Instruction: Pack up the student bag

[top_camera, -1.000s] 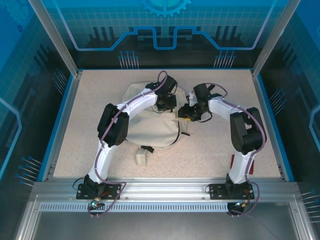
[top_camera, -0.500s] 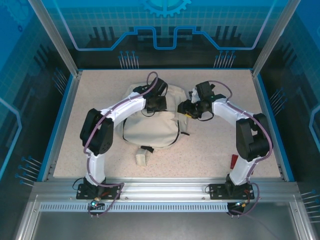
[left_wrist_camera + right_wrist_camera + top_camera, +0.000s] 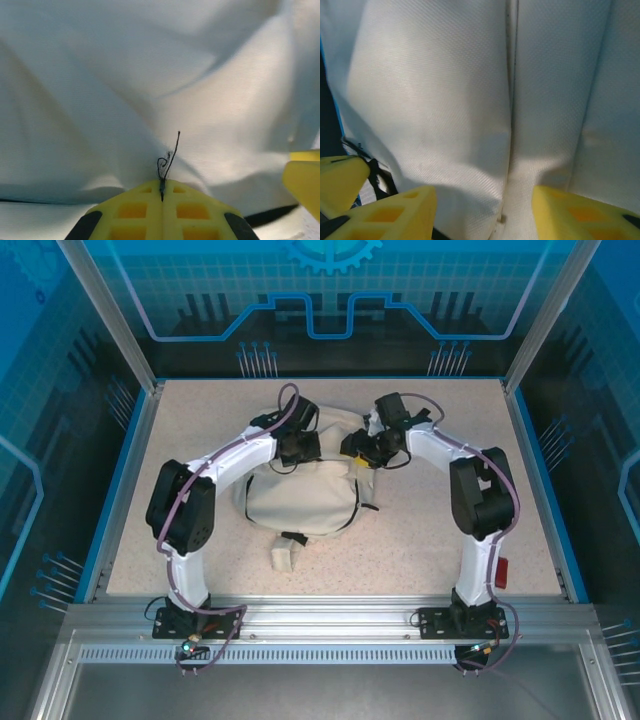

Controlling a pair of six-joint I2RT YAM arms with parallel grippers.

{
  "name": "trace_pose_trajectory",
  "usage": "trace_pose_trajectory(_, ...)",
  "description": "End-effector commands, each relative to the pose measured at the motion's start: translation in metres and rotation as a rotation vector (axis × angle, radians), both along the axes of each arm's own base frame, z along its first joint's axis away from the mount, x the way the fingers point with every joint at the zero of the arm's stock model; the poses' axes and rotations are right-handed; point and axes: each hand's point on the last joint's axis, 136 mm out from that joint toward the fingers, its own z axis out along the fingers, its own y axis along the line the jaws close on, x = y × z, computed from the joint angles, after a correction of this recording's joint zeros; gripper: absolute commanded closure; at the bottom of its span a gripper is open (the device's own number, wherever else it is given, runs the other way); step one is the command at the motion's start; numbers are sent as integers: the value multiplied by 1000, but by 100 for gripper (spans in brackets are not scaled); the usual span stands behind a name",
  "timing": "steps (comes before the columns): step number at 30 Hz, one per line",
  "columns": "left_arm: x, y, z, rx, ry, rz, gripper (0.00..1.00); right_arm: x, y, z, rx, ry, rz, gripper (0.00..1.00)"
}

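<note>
From above, we are seeing the student bag (image 3: 300, 502), a soft cream fabric backpack with black straps, lying flat at the middle of the speckled beige tabletop (image 3: 450, 520). The left gripper (image 3: 318, 450) is sitting at the bag's 12 o'clock edge and the right gripper (image 3: 352, 455) at its 2 o'clock corner, the two close together. A small cream block (image 3: 283, 556) is lying just beside the bag's 6 o'clock edge.

Through the left wrist camera, we are watching the left gripper (image 3: 161, 192) pressing its yellow fingers together on a thin black cord of the student bag (image 3: 150, 75), its end sticking out toward 12 o'clock.

Through the right wrist camera, the right gripper (image 3: 485, 210) is holding its yellow fingers apart, straddling a seam of the student bag (image 3: 430, 100).
</note>
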Motion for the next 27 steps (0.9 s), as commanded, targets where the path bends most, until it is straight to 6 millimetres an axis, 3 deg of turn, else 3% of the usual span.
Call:
trace_pose_trajectory(1, 3, 47, 17, 84, -48, 95, 100, -7, 4, -13, -58, 55, 26, 54)
trace_pose_trajectory(9, -11, 128, 13, 160, -33, 239, 100, -9, -21, -44, -247, 113, -16, 59)
trace_pose_trajectory(11, -12, 130, 13, 131, -30, 225, 100, -9, -14, -34, -208, 81, 3, 58)
trace_pose_trajectory(13, -12, 114, 15, 65, -24, 146, 100, -8, -8, -8, -179, 13, 26, 54)
trace_pose_trajectory(14, -13, 108, 17, 38, -16, 131, 93, -10, -9, 3, -186, -10, 31, 52)
trace_pose_trajectory(16, -15, 102, 21, 0, -17, 117, 61, -19, -20, 29, -228, -62, 21, 44)
trace_pose_trajectory(19, -21, 105, 30, 0, -30, 129, 36, -50, -67, 37, -408, -44, -53, 29)
trace_pose_trajectory(22, -30, 109, 41, 3, -45, 138, 21, -94, -122, 26, -570, 42, -141, 18)
trace_pose_trajectory(27, -45, 111, 58, -21, -75, 138, 2, -161, -187, 12, -666, 174, -268, 13)
